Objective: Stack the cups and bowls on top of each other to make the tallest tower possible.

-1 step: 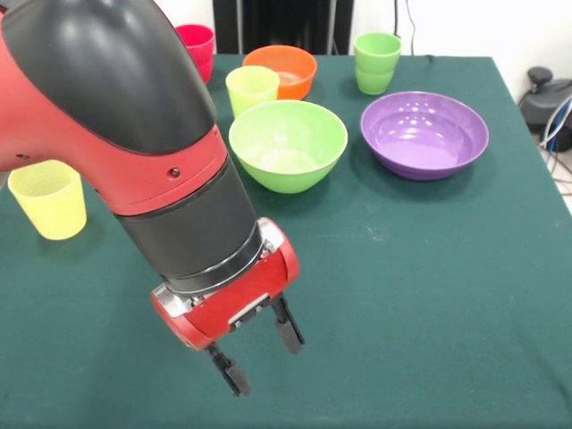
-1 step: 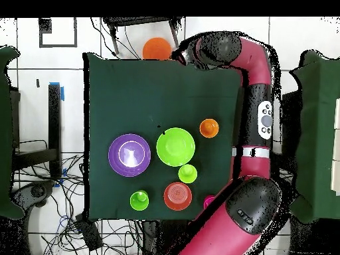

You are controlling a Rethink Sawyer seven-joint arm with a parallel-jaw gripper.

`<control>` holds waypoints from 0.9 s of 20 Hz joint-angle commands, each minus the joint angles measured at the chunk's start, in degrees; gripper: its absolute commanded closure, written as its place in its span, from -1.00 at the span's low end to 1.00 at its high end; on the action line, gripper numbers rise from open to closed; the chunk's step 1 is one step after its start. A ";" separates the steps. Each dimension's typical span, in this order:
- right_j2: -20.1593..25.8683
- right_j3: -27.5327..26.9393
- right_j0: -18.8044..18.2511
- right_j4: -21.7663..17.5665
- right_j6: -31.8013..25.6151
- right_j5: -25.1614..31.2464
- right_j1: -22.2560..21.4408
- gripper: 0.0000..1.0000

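The gripper hangs nearest the viewer, fingers spread and empty, above bare green table; some cups at the back look nested. Beyond it sits the lime bowl, the landmark; a pale yellow cup stands well left of it, a purple bowl just right. Behind the lime bowl are a lime-yellow cup, an orange bowl, a green cup and a red cup. Likely risk: the bulky arm sweeping the pale yellow cup over while reaching. Count: four cups or nests of cups, three bowls here.
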 commanded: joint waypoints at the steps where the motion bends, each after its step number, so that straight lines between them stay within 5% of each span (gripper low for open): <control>1: -9.78 3.29 2.85 0.92 9.57 -2.49 -2.40 -1.00; 18: -14.81 3.13 4.08 6.76 7.69 -5.73 -2.96 -1.00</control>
